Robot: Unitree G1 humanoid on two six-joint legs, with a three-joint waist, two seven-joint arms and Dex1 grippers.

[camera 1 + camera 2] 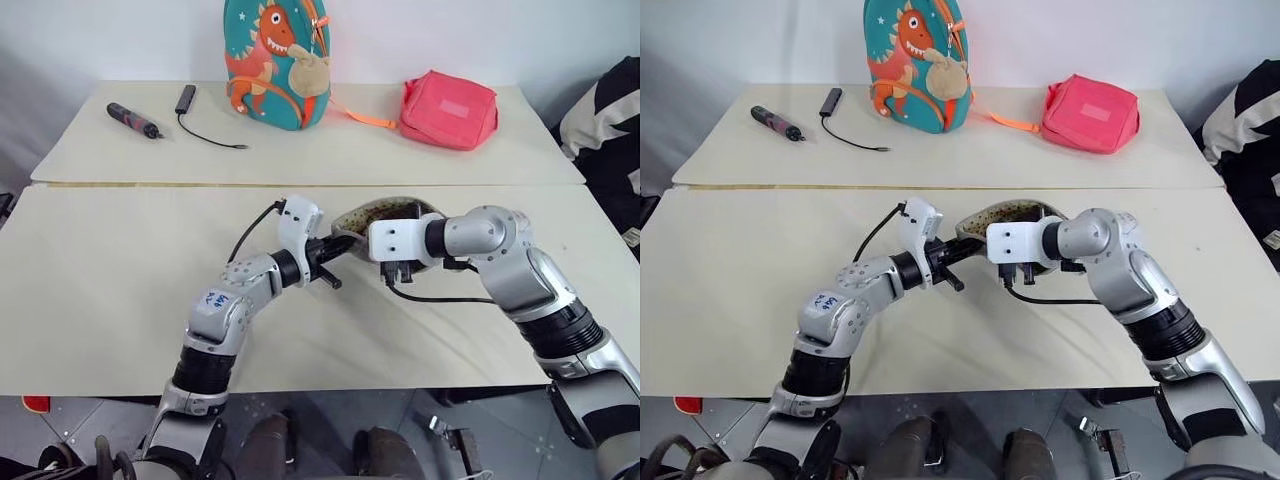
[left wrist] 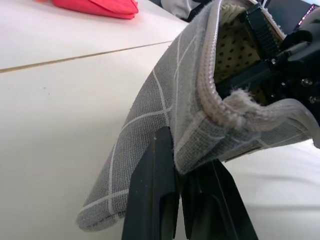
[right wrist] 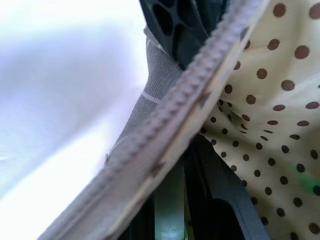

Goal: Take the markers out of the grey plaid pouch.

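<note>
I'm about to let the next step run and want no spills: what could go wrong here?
1. The left gripper pinches only the pouch edge by the zipper; the fabric could slip free.
2. The right gripper is clamped on a marker, both jaws inside the dotted lining; pulling could snag or tear it.
3. The pouch is held open above the table, and a marker is visible inside, so it may drop out.

Test lab, plain tables (image 1: 120, 290), white wall (image 1: 120, 40)
</note>
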